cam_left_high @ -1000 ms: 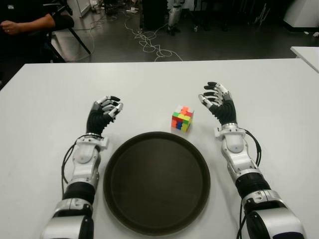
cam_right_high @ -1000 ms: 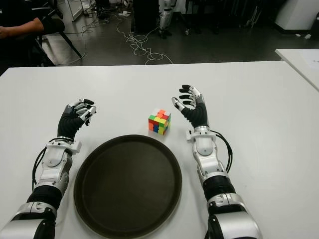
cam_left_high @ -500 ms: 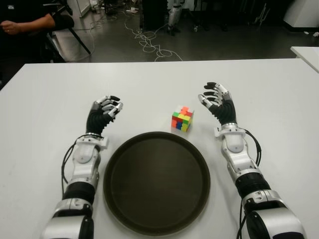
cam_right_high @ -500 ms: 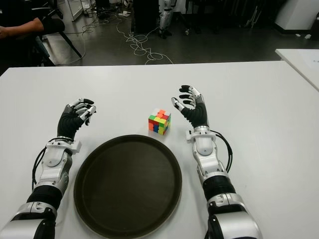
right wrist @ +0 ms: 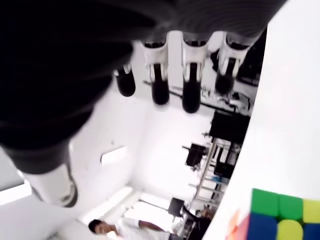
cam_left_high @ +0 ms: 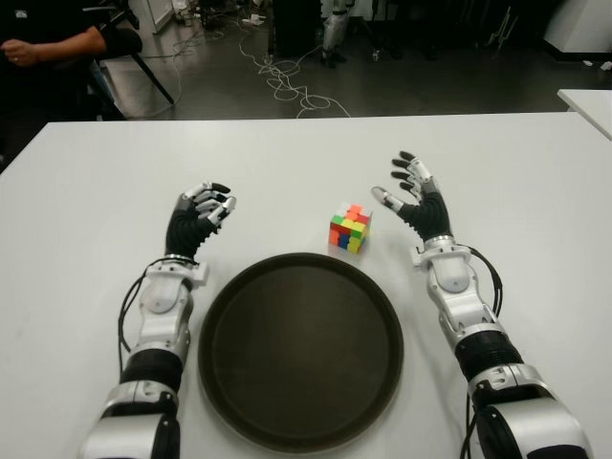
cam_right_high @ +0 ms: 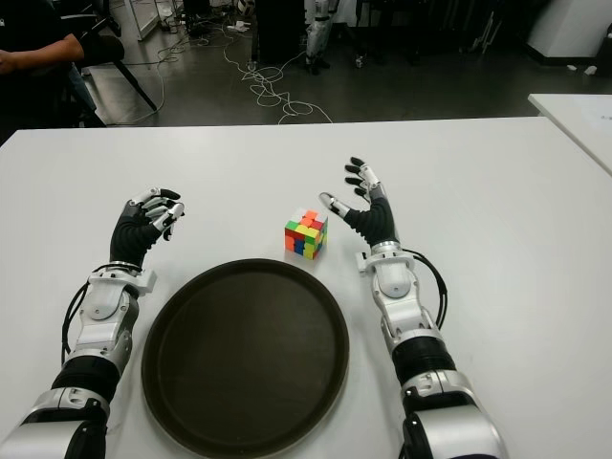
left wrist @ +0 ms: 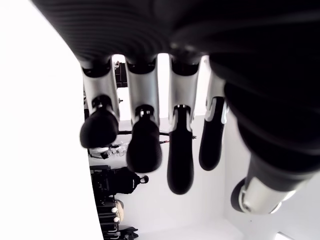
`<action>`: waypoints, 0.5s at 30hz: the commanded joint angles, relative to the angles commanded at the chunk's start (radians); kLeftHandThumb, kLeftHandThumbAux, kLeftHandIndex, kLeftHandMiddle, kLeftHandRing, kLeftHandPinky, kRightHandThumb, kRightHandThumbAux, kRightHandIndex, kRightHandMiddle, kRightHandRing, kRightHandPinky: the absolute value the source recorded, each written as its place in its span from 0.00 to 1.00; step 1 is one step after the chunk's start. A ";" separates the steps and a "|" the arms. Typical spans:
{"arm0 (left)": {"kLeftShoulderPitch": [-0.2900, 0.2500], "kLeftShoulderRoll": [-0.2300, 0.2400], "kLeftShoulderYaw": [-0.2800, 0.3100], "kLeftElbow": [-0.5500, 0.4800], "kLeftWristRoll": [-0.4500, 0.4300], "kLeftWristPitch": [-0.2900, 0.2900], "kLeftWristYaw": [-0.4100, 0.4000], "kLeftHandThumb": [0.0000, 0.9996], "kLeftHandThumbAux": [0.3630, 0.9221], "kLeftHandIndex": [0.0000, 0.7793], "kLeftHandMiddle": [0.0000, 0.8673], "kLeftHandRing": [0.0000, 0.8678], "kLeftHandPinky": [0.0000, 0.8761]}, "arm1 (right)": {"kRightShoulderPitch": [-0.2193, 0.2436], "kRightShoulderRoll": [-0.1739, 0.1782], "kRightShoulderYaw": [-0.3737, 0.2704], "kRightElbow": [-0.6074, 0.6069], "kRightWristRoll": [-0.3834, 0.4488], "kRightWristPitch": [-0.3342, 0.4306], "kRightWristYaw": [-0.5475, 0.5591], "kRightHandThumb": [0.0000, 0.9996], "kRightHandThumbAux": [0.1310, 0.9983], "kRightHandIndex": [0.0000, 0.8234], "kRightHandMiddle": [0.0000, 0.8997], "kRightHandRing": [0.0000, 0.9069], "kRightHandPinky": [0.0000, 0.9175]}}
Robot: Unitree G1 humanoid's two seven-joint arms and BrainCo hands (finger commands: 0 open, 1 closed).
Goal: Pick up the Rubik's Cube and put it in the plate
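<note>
A scrambled Rubik's Cube [cam_left_high: 349, 228] sits on the white table just beyond the far rim of a round dark plate [cam_left_high: 300, 349]. My right hand [cam_left_high: 409, 194] hovers a little to the cube's right with its fingers spread and nothing in them; a corner of the cube [right wrist: 277, 217] shows in the right wrist view. To the left of the plate's far edge is my left hand [cam_left_high: 201, 214], fingers loosely curled and empty.
The white table [cam_left_high: 287, 163] stretches out on all sides. Past its far edge lie a dark floor with tangled cables [cam_left_high: 287, 81] and a seated person's arm [cam_left_high: 53, 43] at the far left. Another white table's corner [cam_left_high: 588, 100] shows at the right.
My right hand's fingers have spread out and extended from a more curled pose. The cube, the plate and the left hand have not moved.
</note>
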 joint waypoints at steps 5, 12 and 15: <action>0.004 -0.002 -0.001 -0.009 0.002 0.003 0.004 0.84 0.53 0.53 0.66 0.85 0.88 | -0.005 -0.035 0.046 0.017 -0.084 -0.045 -0.036 0.05 0.50 0.01 0.05 0.06 0.07; 0.006 -0.004 -0.003 -0.009 0.002 -0.001 0.010 0.85 0.53 0.54 0.66 0.85 0.88 | -0.019 -0.078 0.105 0.040 -0.194 -0.075 -0.103 0.00 0.47 0.00 0.03 0.03 0.04; 0.009 -0.004 -0.005 -0.016 0.001 0.003 0.009 0.84 0.53 0.54 0.66 0.85 0.88 | -0.029 -0.098 0.132 0.049 -0.238 -0.080 -0.125 0.00 0.47 0.00 0.03 0.03 0.03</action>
